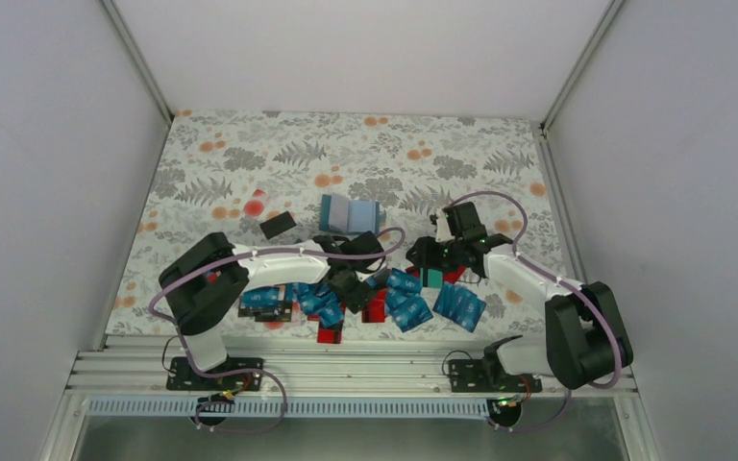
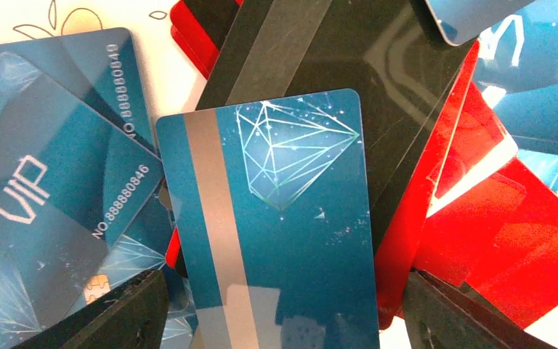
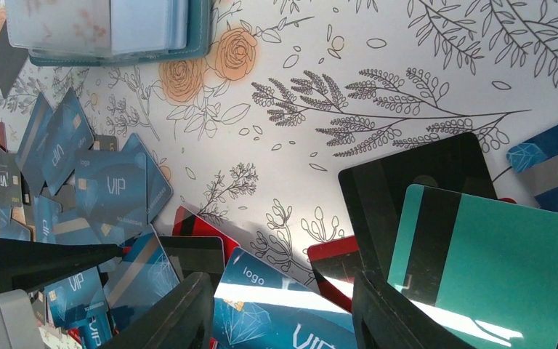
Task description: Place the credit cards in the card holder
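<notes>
Picking step: the left gripper [image 2: 285, 291], jaws spread, straddles a blue card [image 2: 290, 211] in front of the card holder [image 1: 350, 213]; next it must pinch only this one.

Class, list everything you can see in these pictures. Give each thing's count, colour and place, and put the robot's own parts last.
credit cards: many, mostly blue, some red and black, in a loose pile at the table's near middle
teal-green card: one, in the pile beside the right tool
black card: one, lying apart, left of the card holder
card holder: one, teal-blue, open, beyond the pile
table: one, white cloth with grey leaves and orange flowers
left tool: one, black, jaws apart either side of the diamond-print blue card
right tool: one, black, jaws apart over the blue logo card
</notes>
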Controlling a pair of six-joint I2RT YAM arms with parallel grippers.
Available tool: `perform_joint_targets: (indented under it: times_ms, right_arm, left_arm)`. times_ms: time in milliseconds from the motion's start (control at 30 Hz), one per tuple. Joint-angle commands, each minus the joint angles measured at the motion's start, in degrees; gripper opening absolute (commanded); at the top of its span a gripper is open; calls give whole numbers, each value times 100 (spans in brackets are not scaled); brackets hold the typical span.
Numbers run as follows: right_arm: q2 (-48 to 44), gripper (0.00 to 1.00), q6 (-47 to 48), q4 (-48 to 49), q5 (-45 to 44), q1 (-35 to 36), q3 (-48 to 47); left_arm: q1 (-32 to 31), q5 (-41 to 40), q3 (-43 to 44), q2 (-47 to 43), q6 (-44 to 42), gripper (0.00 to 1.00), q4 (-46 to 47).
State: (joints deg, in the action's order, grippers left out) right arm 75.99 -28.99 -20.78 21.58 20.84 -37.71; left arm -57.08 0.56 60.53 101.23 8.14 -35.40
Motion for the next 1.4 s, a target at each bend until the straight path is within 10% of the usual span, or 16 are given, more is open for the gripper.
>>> perform_joint_targets:
  times_ms: [0, 567, 1367]
  right_arm:
    - [-20, 49, 146, 107, 115, -101, 68]
    - [-114, 49, 192, 82, 263, -212, 45]
    - [31, 50, 126, 557, 1730, -186, 327]
  left_arm:
    - [-137, 44, -309, 106, 339, 77, 56]
    - [-369, 63, -448, -205, 838, 45, 268]
    - [-106, 79, -459, -806, 992, 35, 417]
